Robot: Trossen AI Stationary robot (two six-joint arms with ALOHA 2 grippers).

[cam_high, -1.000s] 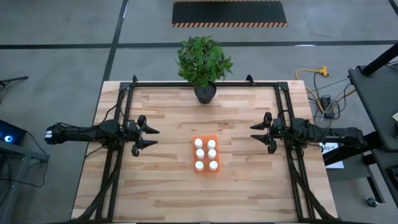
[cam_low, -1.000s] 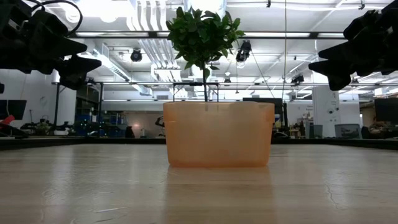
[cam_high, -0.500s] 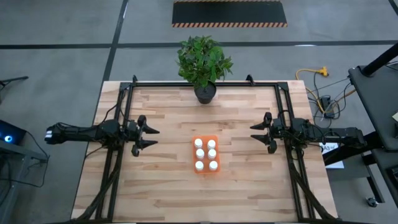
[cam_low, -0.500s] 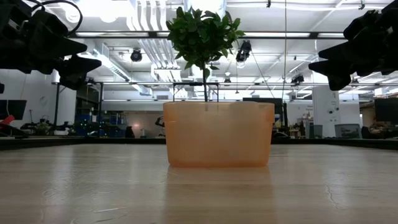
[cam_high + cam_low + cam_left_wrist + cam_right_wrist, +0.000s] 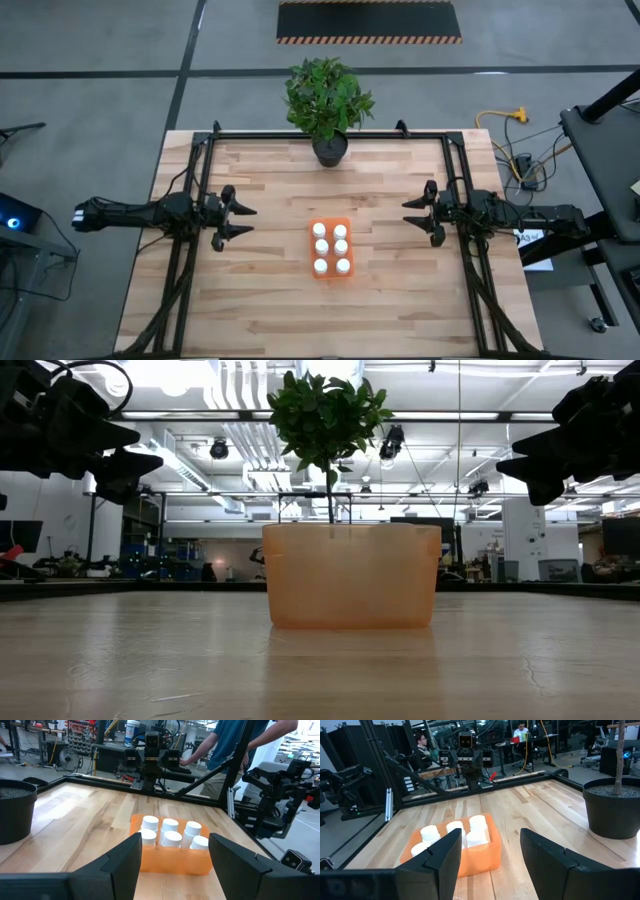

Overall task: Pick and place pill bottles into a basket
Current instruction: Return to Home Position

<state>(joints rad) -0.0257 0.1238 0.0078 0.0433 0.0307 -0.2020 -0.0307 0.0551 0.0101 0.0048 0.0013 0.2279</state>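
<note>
The orange basket (image 5: pixel 331 249) sits at the table's middle, holding several white pill bottles (image 5: pixel 331 248) that stand upright in two rows. It also shows in the low view (image 5: pixel 351 575), the left wrist view (image 5: pixel 170 854) and the right wrist view (image 5: pixel 454 851). My left gripper (image 5: pixel 246 220) hovers open to the left of the basket, above the table. My right gripper (image 5: pixel 408 217) hovers open to the right of it. Both are empty and point at the basket.
A potted plant (image 5: pixel 328 105) in a dark pot stands at the table's far edge, behind the basket. A black metal frame (image 5: pixel 330 135) runs around the table's far and side edges. People show in the room beyond, in the wrist views.
</note>
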